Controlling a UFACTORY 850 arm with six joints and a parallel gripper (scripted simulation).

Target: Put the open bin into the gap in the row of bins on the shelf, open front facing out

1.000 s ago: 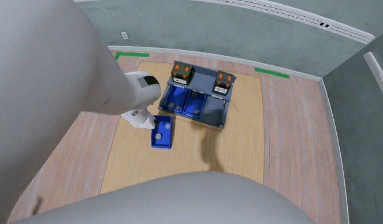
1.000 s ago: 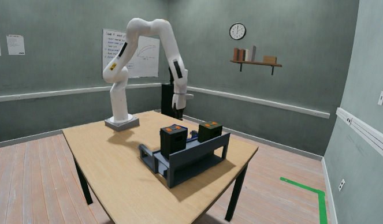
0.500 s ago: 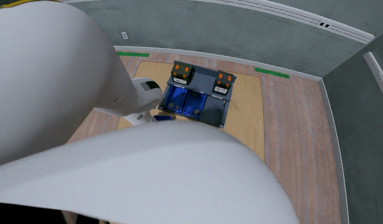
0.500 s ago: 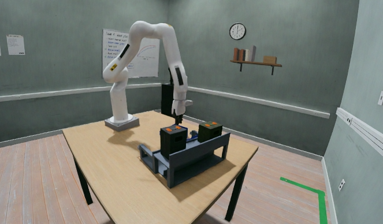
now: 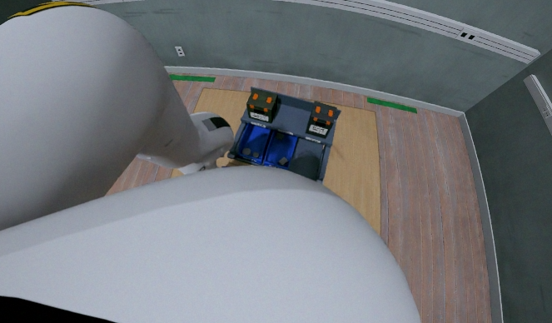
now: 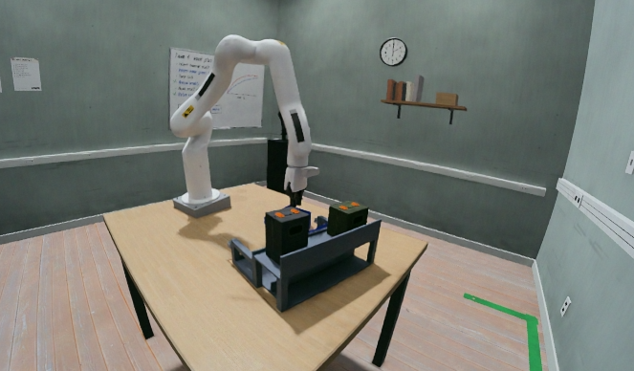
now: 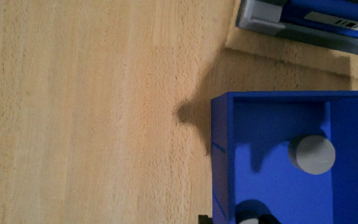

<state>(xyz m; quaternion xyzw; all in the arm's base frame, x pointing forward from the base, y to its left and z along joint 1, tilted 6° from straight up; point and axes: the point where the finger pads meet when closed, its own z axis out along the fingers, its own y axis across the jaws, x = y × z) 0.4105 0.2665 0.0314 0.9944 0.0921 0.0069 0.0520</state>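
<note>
In the wrist view the open blue bin (image 7: 285, 160) lies on the wooden table, just short of the shelf's front edge (image 7: 310, 22). A grey disc (image 7: 311, 154) lies in it, and a second part (image 7: 250, 219) shows at the bottom edge. My gripper (image 7: 228, 218) is low over the bin's left wall. Only its dark fingertips show, one on each side of that wall, partly open and not pressing on it. In the exterior view the gripper (image 6: 294, 196) hangs behind the shelf (image 6: 305, 258). In the top view the arm hides the loose bin.
The grey shelf (image 5: 285, 131) holds two blue bins (image 5: 253, 143) (image 5: 282, 151) with parts in them, and an empty slot (image 5: 310, 160) to their right. Two dark boxes (image 5: 261, 106) (image 5: 322, 118) stand on the board above. The arm's base (image 6: 200, 203) is at the table's far end.
</note>
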